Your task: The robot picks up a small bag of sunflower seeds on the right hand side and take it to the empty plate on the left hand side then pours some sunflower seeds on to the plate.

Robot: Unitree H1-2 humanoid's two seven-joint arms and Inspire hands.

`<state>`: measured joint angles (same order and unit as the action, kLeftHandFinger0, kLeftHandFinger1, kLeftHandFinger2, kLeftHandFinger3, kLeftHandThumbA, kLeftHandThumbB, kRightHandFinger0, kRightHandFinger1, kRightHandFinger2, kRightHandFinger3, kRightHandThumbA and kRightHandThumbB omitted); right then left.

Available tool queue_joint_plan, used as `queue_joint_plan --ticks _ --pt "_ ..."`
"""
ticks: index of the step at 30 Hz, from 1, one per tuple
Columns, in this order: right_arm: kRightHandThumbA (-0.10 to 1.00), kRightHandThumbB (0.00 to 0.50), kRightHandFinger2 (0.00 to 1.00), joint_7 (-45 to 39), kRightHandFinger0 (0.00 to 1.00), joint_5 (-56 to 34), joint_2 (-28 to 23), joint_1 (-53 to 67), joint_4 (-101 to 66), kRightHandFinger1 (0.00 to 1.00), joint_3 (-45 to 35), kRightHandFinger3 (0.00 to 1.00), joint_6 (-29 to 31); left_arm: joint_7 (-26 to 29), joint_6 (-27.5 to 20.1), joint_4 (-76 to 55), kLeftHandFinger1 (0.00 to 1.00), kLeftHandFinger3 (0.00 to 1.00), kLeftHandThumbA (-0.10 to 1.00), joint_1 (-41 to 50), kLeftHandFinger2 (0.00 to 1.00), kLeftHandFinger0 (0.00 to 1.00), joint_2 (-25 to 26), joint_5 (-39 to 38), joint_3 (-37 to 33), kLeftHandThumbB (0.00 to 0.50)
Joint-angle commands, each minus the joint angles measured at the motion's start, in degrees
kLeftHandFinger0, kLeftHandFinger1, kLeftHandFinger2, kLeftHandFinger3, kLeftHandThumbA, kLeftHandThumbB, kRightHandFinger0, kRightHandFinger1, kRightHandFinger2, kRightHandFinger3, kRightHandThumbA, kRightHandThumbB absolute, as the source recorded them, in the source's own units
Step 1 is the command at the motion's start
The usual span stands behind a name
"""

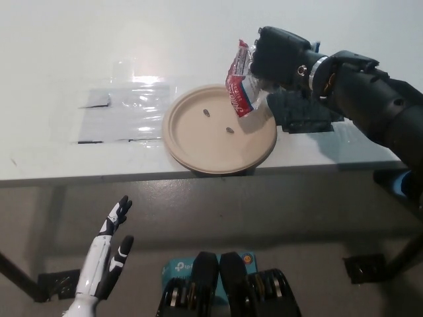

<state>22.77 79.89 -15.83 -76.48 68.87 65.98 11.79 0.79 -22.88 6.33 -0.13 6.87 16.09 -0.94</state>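
The fingers of the black right hand (pixel 281 56) are closed around the upper part of the bag of sunflower seeds (pixel 240 80), a small red and white packet held tilted, with its lower end pointing down and towards the robot's left. That lower end hangs just above the right rim of the plate (pixel 192 142), a round beige paper plate lying on the desk (pixel 79 39) below and to the left of the fingers. Two small dark seeds (pixel 229 130) lie apart on the plate's floor, to the left of the bag's lower end. Just under the hand and to its right, a dark square mat (pixel 305 113) lies flat on the desk, partly covered by the hand and wrist. Farther left of the plate, a clear plastic sheet (pixel 125 112) lies flat and catches the light. The white left hand (pixel 106 261) rests well below the desk's near edge, at the lower left, holding nothing, its fingers straight and slightly spread.
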Motion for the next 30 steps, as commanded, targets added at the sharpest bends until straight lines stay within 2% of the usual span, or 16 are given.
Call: queue_joint_plan --ticks 1,5,6,7,10,14,16,19,24,25,27,28,29,30 --pt "-0.09 0.417 0.02 1.9 0.0 -1.4 -1.5 -3.6 -0.2 0.0 -1.6 0.45 -1.2 1.0 -2.4 -0.5 1.0 1.0 1.0 -0.5 1.0 1.0 0.6 -0.8 0.1 0.317" --pt "-0.1 0.421 0.01 1.4 0.0 -0.9 -1.2 -3.8 0.2 0.0 -1.1 0.48 -0.2 1.2 -2.7 0.0 1.0 1.0 1.0 -0.5 1.0 1.0 0.4 -1.0 0.2 0.326" --pt "-0.1 0.417 0.0 1.1 0.0 -0.6 -1.0 -3.7 0.3 0.0 -0.7 0.45 -0.2 1.1 -2.5 -0.3 1.0 1.0 1.0 -0.3 1.0 1.0 0.3 -1.0 0.1 0.33" --pt "-0.1 0.412 0.0 0.5 0.0 -0.7 -0.9 -3.8 0.3 0.0 -0.8 0.48 0.0 1.2 -3.0 0.0 1.0 1.0 1.0 -0.5 1.0 1.0 0.6 -0.6 0.1 0.32" --pt "-0.1 0.429 0.0 0.5 0.0 -1.6 -1.1 -3.9 0.4 0.0 -1.5 0.5 0.9 0.9 -2.8 -0.1 1.0 1.0 1.0 -0.5 1.0 1.0 0.8 -0.9 0.2 0.321" --pt "-0.1 0.412 0.0 1.7 0.0 -0.4 -1.6 -5.3 0.6 0.0 -0.6 0.4 0.9 1.0 -2.8 0.0 1.0 1.0 1.0 -0.7 1.0 1.0 0.8 -1.0 0.4 0.325" --pt "-0.09 0.425 0.0 3.1 0.0 -0.1 -2.0 -5.7 0.3 0.0 -0.4 0.34 0.9 1.0 -2.5 0.0 1.0 1.0 1.0 -0.7 1.0 1.0 0.7 -0.8 0.3 0.329" --pt "-0.1 0.429 0.03 4.0 0.0 -2.8 -1.6 -4.4 1.3 0.0 -3.0 0.43 0.2 1.1 -2.8 0.0 1.0 1.0 1.0 -0.4 1.0 1.0 0.5 -0.6 0.2 0.326" --pt "-0.1 0.418 0.0 4.7 0.0 -4.9 -1.3 -1.6 1.6 0.0 -6.4 0.43 -0.5 1.2 -3.5 0.2 1.0 1.0 1.0 0.5 1.0 1.0 0.6 -0.6 0.2 0.305" --pt "-0.1 0.398 0.02 4.7 0.0 -5.0 -1.0 -1.3 1.6 0.0 -6.7 0.4 -0.1 1.2 -3.3 -0.1 1.0 1.0 1.0 0.9 1.0 1.0 0.7 -0.6 0.3 0.308" --pt "-0.1 0.394 0.01 5.4 0.0 -6.6 -0.8 -1.2 1.7 0.0 -8.7 0.35 -0.3 1.2 -3.1 -0.1 1.0 1.0 1.0 0.8 1.0 1.0 0.7 -0.8 0.5 0.319" --pt "-0.1 0.366 0.04 5.8 0.0 -10.3 -0.4 -1.2 2.5 0.01 -12.4 0.29 -0.4 1.3 -3.0 0.0 1.0 1.0 1.0 0.5 1.0 1.0 0.6 -0.9 0.5 0.319" --pt "-0.1 0.321 0.11 5.5 0.0 -14.5 0.0 -1.0 3.5 0.01 -16.7 0.18 0.3 1.4 -3.0 0.1 1.0 1.0 1.0 0.6 1.0 1.0 0.4 -0.8 0.5 0.316" --pt "-0.1 0.305 0.18 5.6 0.0 -15.3 0.0 -0.8 3.6 0.01 -17.9 0.15 0.7 1.6 -3.1 0.1 1.0 1.0 1.0 0.9 1.0 1.0 0.1 -0.7 0.5 0.316"
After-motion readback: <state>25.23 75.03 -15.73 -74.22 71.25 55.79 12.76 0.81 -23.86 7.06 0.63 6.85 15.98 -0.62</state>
